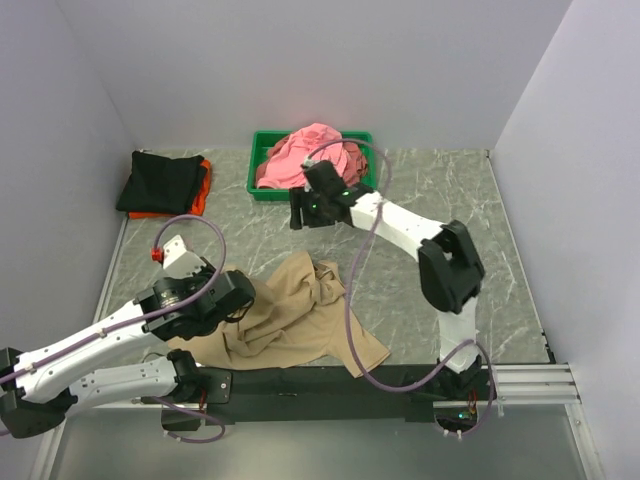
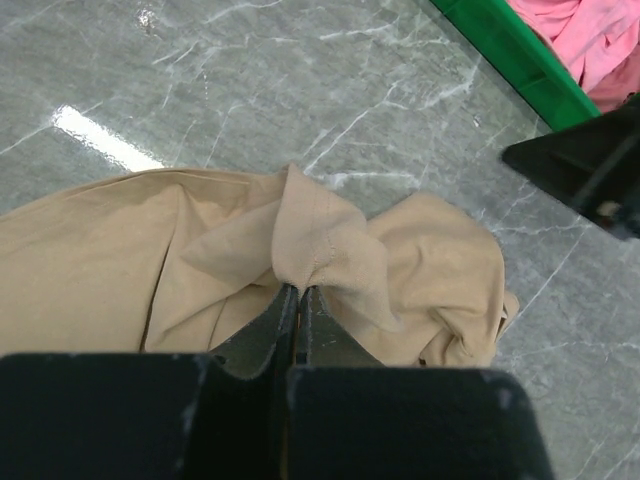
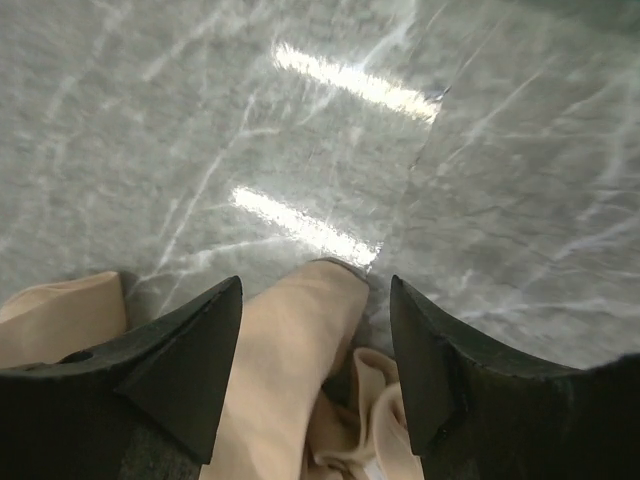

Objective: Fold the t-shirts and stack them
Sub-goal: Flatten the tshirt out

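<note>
The tan t-shirt [image 1: 300,315] lies crumpled on the marble table near the front edge. My left gripper [image 1: 240,300] is shut on a raised fold of it; the left wrist view shows the fingertips [image 2: 298,288] pinching the tan cloth [image 2: 120,260]. My right gripper [image 1: 298,212] is open and empty, hovering over the shirt's far tip; tan cloth [image 3: 300,340] shows below, between its spread fingers [image 3: 315,285]. Pink t-shirts [image 1: 310,150] are heaped in the green tray [image 1: 258,165]. A black t-shirt [image 1: 160,180] lies folded on an orange one [image 1: 203,190] at the back left.
The green tray [image 2: 520,55] with pink cloth [image 2: 590,35] and the right gripper's dark body [image 2: 590,165] show at the right of the left wrist view. Grey walls close in the table on three sides. A purple cable [image 1: 355,300] hangs across the shirt.
</note>
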Available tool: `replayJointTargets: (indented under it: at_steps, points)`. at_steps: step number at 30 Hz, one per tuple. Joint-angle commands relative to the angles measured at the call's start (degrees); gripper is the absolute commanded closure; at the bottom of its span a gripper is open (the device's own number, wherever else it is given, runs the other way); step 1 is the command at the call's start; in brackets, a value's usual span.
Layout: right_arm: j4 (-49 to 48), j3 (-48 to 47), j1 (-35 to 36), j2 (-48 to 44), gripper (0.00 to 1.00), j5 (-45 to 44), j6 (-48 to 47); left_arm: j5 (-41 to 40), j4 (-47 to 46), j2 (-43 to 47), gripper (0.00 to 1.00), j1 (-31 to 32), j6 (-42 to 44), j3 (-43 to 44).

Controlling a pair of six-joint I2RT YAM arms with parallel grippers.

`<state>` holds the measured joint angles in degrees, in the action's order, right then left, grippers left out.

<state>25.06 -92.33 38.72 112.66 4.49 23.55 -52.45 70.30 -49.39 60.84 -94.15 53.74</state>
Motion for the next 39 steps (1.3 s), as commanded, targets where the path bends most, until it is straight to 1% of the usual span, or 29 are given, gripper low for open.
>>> replayJointTargets:
  at_steps: [1,3,7,9,10,11,12,15,19,21,22,23,24,25,27,28,29,30,31,33,34,37,39]
  points:
    - [5.61,-4.08,1.53,4.39,0.32,-1.33,0.18,1.82,-3.76,-0.01,0.99,-1.6,4.22,-0.47]
    - [7.01,-4.52,2.41,5.63,0.31,-1.85,0.62,2.52,-4.64,0.17,0.99,-2.65,5.63,-0.65]
    - [4.91,-0.92,3.99,5.46,0.32,0.42,0.71,3.22,-5.79,0.69,1.0,-3.8,6.87,-1.44]
    - [5.17,-0.83,4.43,5.9,0.49,0.6,0.97,3.49,-5.97,0.96,0.99,-4.32,7.49,-1.62]
    - [4.83,-0.74,4.43,5.82,0.6,0.52,1.49,3.66,-6.05,1.13,1.0,-4.41,7.66,-1.53]
    - [4.13,-0.05,4.43,5.55,0.96,0.08,1.85,3.58,-6.05,1.22,0.99,-4.41,7.66,-1.53]
    - [3.08,0.31,4.43,4.42,1.0,-0.1,1.85,3.75,-5.97,1.4,0.99,-4.41,7.49,-1.62]
    - [1.84,0.58,4.35,1.78,1.0,-1.5,1.32,3.93,-5.88,2.36,0.99,-4.5,7.66,-1.61]
    - [-1.14,5.83,3.38,-8.23,1.0,-4.49,2.02,4.54,-7.54,4.64,0.99,-4.5,9.24,-2.4]
    - [-3.42,12.15,2.33,-12.53,1.0,-6.25,2.46,5.51,-9.47,5.26,0.99,-4.59,10.47,-3.45]
    - [-4.31,17.49,2.06,-17.34,1.0,-6.68,2.46,5.6,-9.57,5.35,1.0,-4.68,10.48,-3.64]
    - [-4.75,20.24,1.89,-19.82,1.0,-7.56,2.73,5.6,-9.74,5.35,0.99,-4.68,10.48,-3.81]
    - [-5.28,22.96,1.62,-24.81,1.0,-10.0,2.99,5.6,-9.75,5.18,0.99,-4.68,10.74,-3.9]
    - [-5.11,28.04,1.27,-27.12,1.0,-11.51,3.34,5.6,-10.44,4.92,0.99,-4.76,11.35,-3.99]
    - [-3.28,32.72,-0.13,-32.82,1.0,-15.36,5.0,6.12,-13.16,4.39,1.0,-4.94,13.71,-4.34]
    - [-2.13,36.92,-0.66,-34.34,1.0,-16.78,6.23,6.13,-14.13,4.12,0.99,-4.94,14.42,-4.34]
    - [-0.64,39.14,-1.53,-35.57,1.0,-18.1,7.55,6.39,-15.01,3.69,1.0,-5.03,15.13,-4.34]
    - [0.77,41.51,-2.24,-38.28,1.0,-18.9,8.87,6.83,-15.8,3.33,0.99,-5.12,16.27,-4.34]
    - [1.04,46.67,-3.55,-39.7,1.0,-18.73,10.88,7.18,-17.99,2.29,0.99,-5.2,17.06,-4.43]
    - [2.1,51.88,-4.79,-43.38,1.0,-17.68,12.74,8.23,-20.11,1.05,1.0,-5.55,19.52,-4.69]
    - [2.45,55.91,-6.62,-44.62,1.0,-17.41,14.49,9.11,-21.34,-0.35,0.99,-6.16,20.14,-4.69]
    - [2.98,58.93,-9.79,-50.16,1.0,-18.9,15.82,9.64,-21.79,-3.16,0.99,-7.57,21.55,-3.47]
    - [3.24,58.06,-12.87,-53.75,1.0,-19.78,15.13,9.56,-22.31,-4.05,1.0,-8.98,23.21,-1.8]
